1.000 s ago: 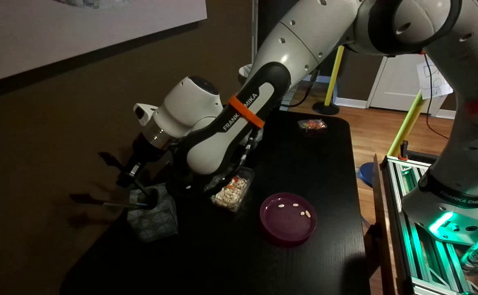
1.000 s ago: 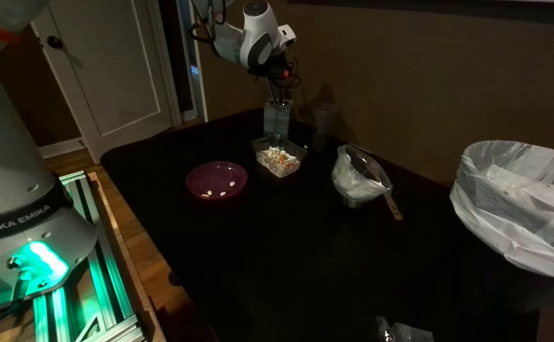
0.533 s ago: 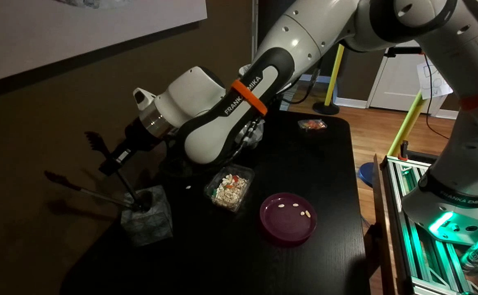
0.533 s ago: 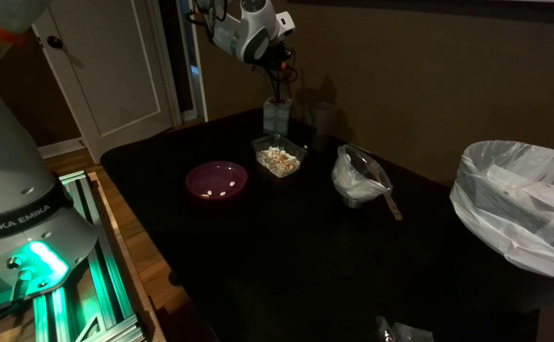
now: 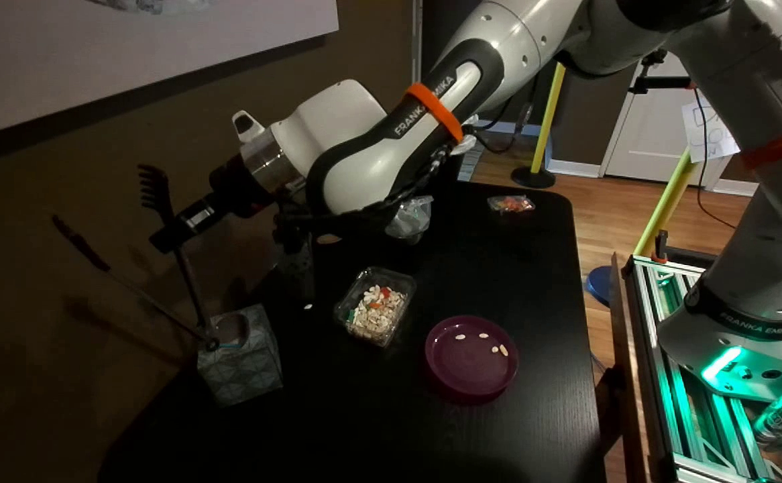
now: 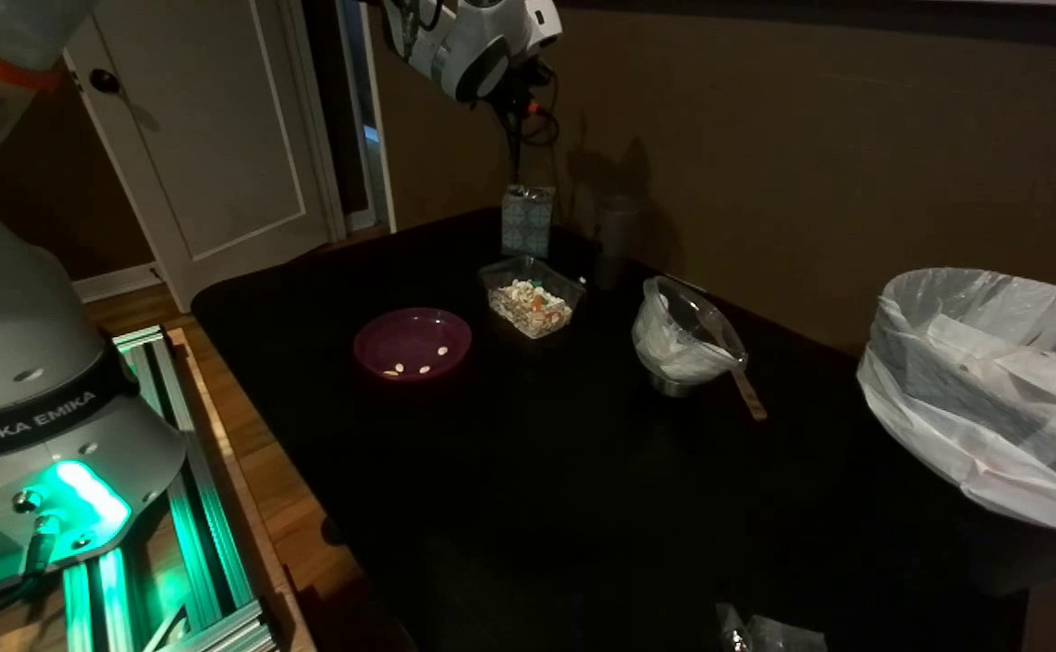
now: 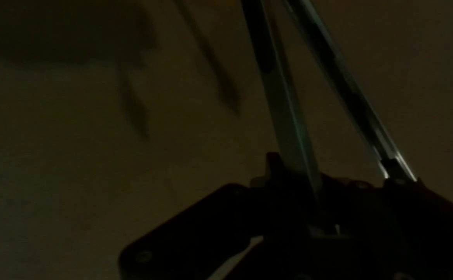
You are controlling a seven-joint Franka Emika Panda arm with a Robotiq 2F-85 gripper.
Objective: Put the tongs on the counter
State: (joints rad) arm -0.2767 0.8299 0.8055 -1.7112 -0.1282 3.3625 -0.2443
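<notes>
In an exterior view: end effector (image 5: 168, 236) clenched on one arm of the tongs (image 5: 192, 288), the second arm splayed free; wrist view dark but agrees. They stand tilted, tips up, joined end at the mouth of the patterned container (image 5: 240, 372); can't tell if it's fully out. To do it well: lift till the joined end surely clears the rim, else the container may tip. Then swing right, away from the wall (image 5: 96, 188), lay the tongs flat on the tabletop (image 5: 357, 416) left of the purple plate (image 5: 471, 372), let go only once they're supported. Thin metal could pivot in the grip, I'd guess; go slow. Pose: robot arm (image 5: 404, 127) reaching from base (image 5: 733, 335) at right across to the left, forearm sloping down, wrist tilted, end effector aimed down-left at the wall.
</notes>
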